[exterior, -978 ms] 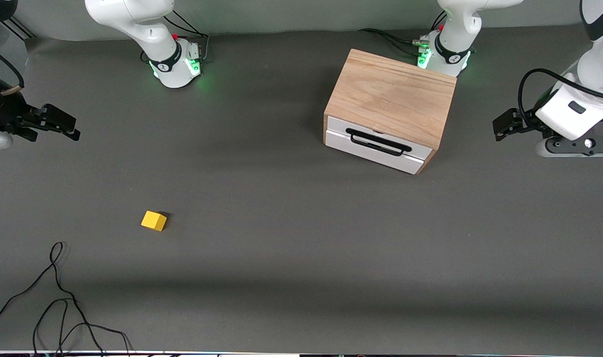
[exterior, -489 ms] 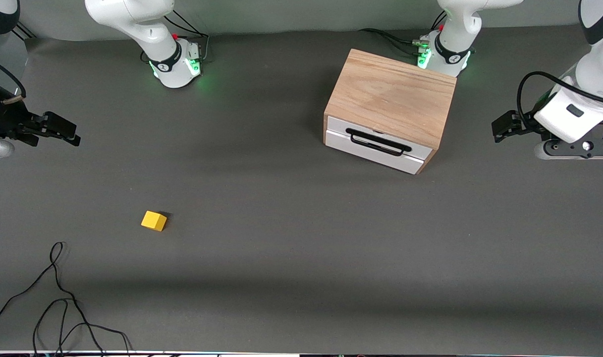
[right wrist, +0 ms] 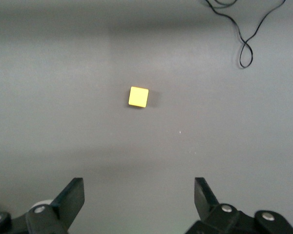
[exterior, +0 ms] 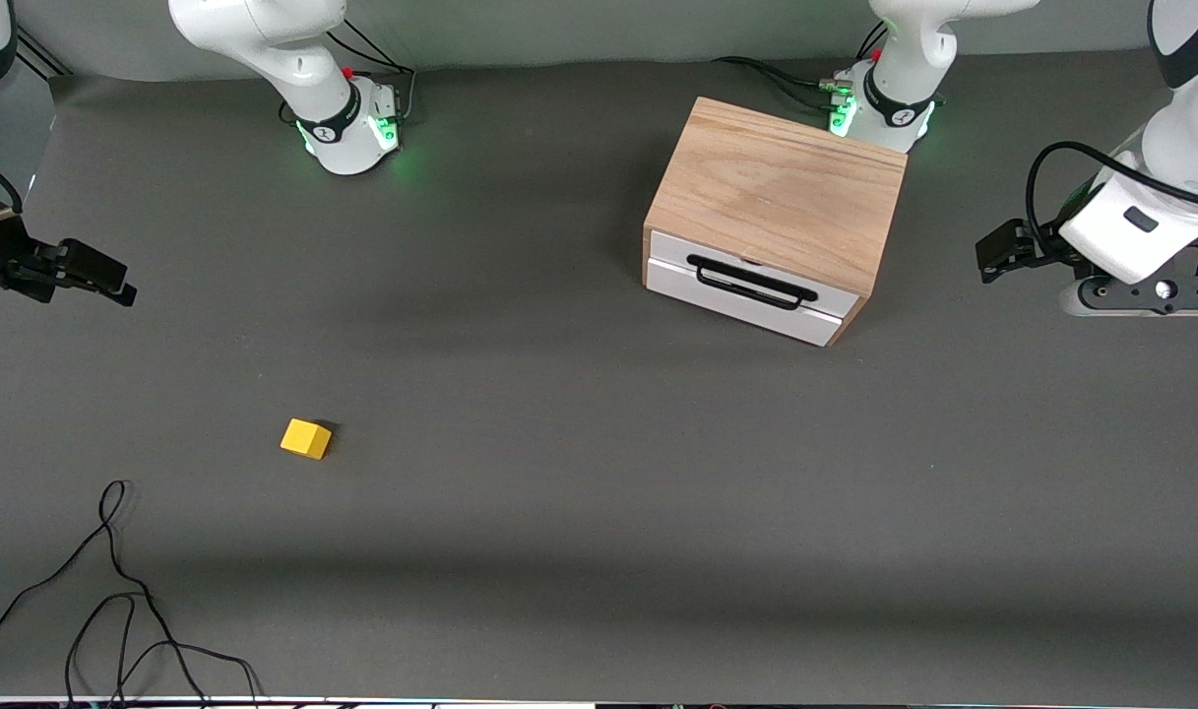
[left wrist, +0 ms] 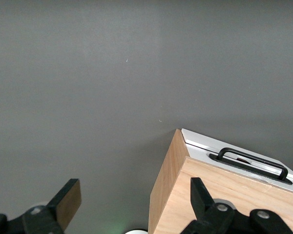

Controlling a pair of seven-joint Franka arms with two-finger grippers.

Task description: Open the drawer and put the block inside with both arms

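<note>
Drawer (exterior: 744, 286): shut flush in the light-wood box (exterior: 781, 192), white front turned toward the front camera and slightly toward the right arm's end of the table; its long axis runs along the box front.
Handle (exterior: 753, 282): long black wire bar lying parallel to the drawer front, so a pull has to run square to it, out from the box toward the front camera.
Block (exterior: 305, 438): small yellow cube resting flat on the grey table (exterior: 599, 473), well apart from the box, toward the right arm's end and nearer the front camera; being a cube, it has no long axis.
Right gripper (exterior: 92, 274): jaws fully apart and empty, hovering over bare table; in the right wrist view the block (right wrist: 138, 96) lies ahead of the fingertips (right wrist: 71, 195), centred between them.
Left gripper (exterior: 1000, 251): jaws fully apart and empty, over the table beside the box's end; the left wrist view shows the box corner and handle (left wrist: 249, 162) just ahead of the fingers (left wrist: 68, 200).
Step in hand: judged as the opening approach; nothing is gripped and the drawer is not yet open.
Next move: the left gripper likely needs to reach round to the front and straddle the handle bar; the right gripper needs to descend over the block.
</note>
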